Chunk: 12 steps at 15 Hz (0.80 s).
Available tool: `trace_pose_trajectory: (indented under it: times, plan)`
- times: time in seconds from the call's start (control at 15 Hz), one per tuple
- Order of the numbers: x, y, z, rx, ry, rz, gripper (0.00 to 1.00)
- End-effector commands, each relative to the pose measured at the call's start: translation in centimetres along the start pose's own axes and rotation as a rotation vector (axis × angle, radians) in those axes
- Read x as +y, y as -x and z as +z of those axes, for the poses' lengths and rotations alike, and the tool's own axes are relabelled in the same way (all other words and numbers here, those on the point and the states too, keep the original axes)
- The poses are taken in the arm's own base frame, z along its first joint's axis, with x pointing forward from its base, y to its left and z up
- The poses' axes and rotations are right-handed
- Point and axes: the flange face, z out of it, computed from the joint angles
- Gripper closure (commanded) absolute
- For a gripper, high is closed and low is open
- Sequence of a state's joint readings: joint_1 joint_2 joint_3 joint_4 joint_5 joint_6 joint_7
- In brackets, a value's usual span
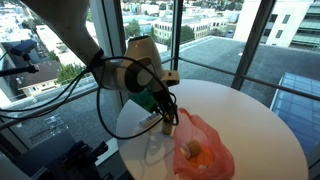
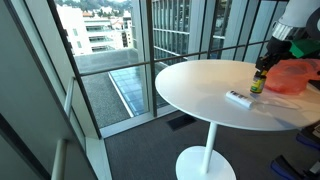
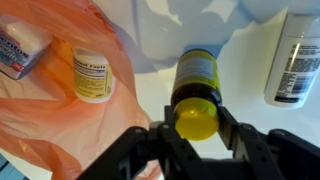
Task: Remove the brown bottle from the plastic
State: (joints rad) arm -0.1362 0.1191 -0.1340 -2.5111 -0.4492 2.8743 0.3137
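Observation:
The brown bottle (image 3: 197,80) has a yellow label and a yellow cap. It hangs from my gripper above the white table, just outside the orange plastic bag (image 3: 50,120). My gripper (image 3: 195,125) is shut on its cap, one finger on each side. In both exterior views the gripper (image 1: 160,105) (image 2: 265,68) holds the bottle (image 2: 258,84) next to the bag (image 1: 203,150) (image 2: 296,75). In the wrist view the bag holds a yellow-labelled pill bottle (image 3: 93,75) and a white-and-blue item (image 3: 14,50).
The round white table (image 1: 250,125) (image 2: 200,85) stands by floor-to-ceiling windows with a railing. A white bottle (image 3: 294,60) lies on the table to the side of the brown bottle; it also shows in an exterior view (image 2: 238,98).

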Motion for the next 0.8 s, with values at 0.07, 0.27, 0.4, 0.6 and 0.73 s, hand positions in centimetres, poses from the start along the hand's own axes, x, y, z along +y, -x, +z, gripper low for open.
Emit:
trace_pose_trajectory:
  times: [0.07, 0.27, 0.4, 0.6, 0.73]
  plan:
    - [0.1, -0.5, 1.6, 0.029, 0.023, -0.021, 0.8]
    - [0.4, -0.3, 1.3, 0.034, 0.025, -0.016, 0.28]
    - [0.7, -0.1, 0.8, 0.028, 0.019, -0.009, 0.14]
    - [1.6, 0.5, -0.7, 0.009, -0.025, 0.035, 0.0]
    - [2.3, 0.6, -2.0, -0.012, -0.063, 0.075, 0.0]
